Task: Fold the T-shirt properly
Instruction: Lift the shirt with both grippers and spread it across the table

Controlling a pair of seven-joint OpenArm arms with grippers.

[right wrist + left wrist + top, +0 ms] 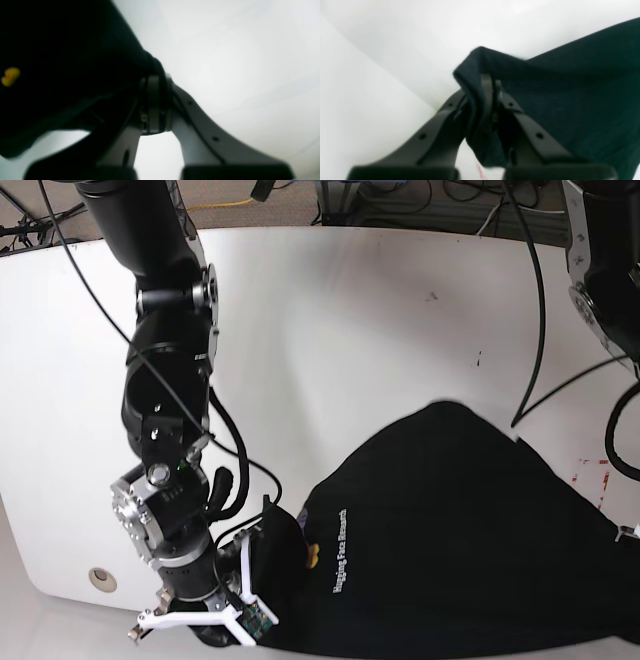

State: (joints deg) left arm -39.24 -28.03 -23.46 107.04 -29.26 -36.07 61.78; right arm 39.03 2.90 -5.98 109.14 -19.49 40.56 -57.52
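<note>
The black T-shirt hangs spread between my two grippers above the white table's front right part, with a line of pale yellow print near its left edge. My right gripper is shut on that left edge at the front of the table. Up close, its jaws pinch a fold of the T-shirt, and a small yellow logo shows on the cloth. My left gripper is shut on another folded edge of the T-shirt, held well above the table. In the base view the left gripper is out of sight at the right.
The white table stretches behind and left of the shirt. A round grommet sits near its front left edge. Black cables hang from the arm at the right. Small red marks dot the table's right side.
</note>
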